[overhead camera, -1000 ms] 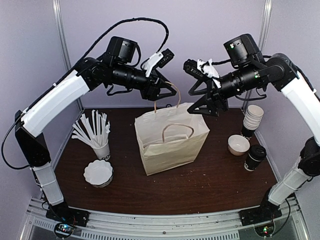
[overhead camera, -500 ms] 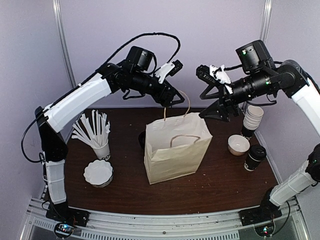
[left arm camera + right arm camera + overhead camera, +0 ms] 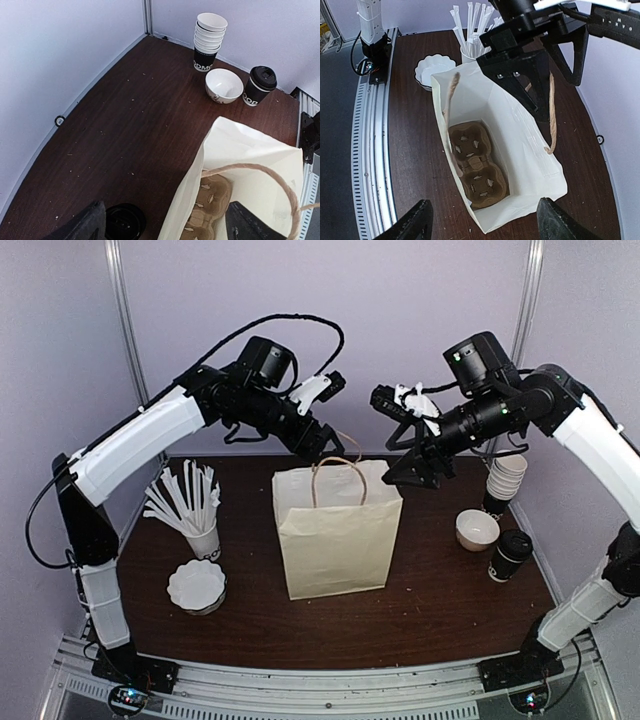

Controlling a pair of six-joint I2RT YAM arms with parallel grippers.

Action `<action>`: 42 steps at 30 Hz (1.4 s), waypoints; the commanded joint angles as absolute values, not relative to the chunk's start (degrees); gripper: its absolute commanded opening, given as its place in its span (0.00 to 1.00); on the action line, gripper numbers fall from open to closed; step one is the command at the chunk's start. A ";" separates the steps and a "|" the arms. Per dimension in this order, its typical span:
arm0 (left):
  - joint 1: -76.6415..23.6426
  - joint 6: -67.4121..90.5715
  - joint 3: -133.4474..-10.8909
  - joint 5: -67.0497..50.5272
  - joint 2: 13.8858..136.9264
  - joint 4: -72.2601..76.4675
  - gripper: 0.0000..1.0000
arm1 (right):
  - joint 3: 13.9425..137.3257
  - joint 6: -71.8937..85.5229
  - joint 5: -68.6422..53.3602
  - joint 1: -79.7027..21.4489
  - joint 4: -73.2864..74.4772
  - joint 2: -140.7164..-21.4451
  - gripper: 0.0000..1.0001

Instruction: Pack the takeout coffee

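The left gripper (image 3: 165,227) has its jaws spread wide with nothing clamped; in its wrist view the two dark fingers sit in the bottom corners of the frame, with the open mouth of the paper bag (image 3: 338,530) and one twine handle (image 3: 260,175) below and between them. The right gripper (image 3: 482,222) is only partly open and empty, hanging above the bag's mouth. Inside the bag a brown pulp cup carrier (image 3: 475,165) lies flat on the bottom. The bag stands upright at the middle of the dark wood table (image 3: 430,610). The takeout coffee (image 3: 510,555) stands upright on the table at the right of the overhead frame, outside the bag and well apart from both grippers, just beside a white bowl (image 3: 477,530), with a stack of lidless cups (image 3: 505,480) behind it
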State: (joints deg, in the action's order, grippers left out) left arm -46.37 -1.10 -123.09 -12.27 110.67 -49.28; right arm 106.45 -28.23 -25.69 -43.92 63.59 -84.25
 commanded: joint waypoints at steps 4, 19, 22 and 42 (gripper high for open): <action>-46.21 -5.72 -118.84 -14.73 105.23 -50.76 0.87 | 107.99 -27.42 -26.37 -43.59 63.14 -85.43 0.75; -46.23 -8.44 -111.91 -10.76 95.71 -55.62 0.83 | 104.20 -31.19 -27.48 -43.59 64.70 -83.25 0.72; -46.22 -6.32 -107.20 -6.93 90.89 -54.80 0.78 | 102.89 -33.62 -28.74 -43.76 65.87 -82.62 0.67; -46.19 0.60 -89.76 9.42 73.23 -45.25 0.72 | 89.06 -27.21 -19.90 -17.39 66.84 -75.49 0.67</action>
